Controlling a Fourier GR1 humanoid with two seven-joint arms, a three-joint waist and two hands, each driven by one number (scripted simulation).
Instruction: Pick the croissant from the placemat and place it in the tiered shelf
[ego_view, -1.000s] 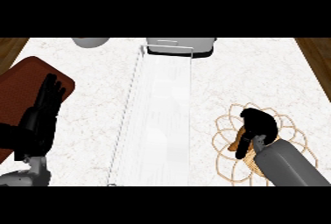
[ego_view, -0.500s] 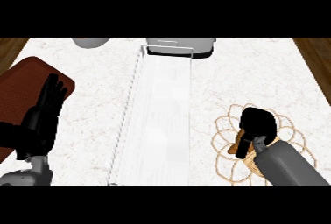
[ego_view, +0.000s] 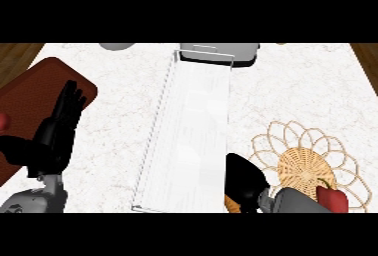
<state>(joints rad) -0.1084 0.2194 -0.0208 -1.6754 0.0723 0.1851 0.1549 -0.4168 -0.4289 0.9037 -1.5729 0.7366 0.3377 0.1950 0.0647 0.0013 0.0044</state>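
My right hand (ego_view: 244, 181) sits at the lower middle, just left of the woven placemat (ego_view: 306, 159), its fingers curled. A small orange-brown piece of the croissant (ego_view: 232, 204) shows beneath it; the hand hides everything else of it. The hand overlaps the right edge of the tiered shelf (ego_view: 193, 125), a long white wire-framed rack running up the counter's middle. My left hand (ego_view: 58, 131) rests open at the left, fingers pointing up, over the brown board (ego_view: 44, 90).
A red rounded thing (ego_view: 334, 200) lies on the placemat's near side beside my right forearm. A grey and black appliance (ego_view: 220, 53) stands behind the shelf's far end, with a grey bowl (ego_view: 117, 46) to its left. Another red thing (ego_view: 3, 120) shows at the left edge.
My right hand has moved left and toward me, off the placemat's middle to the shelf's right edge, with the croissant. The red thing on the placemat now shows. The left hand stays put.
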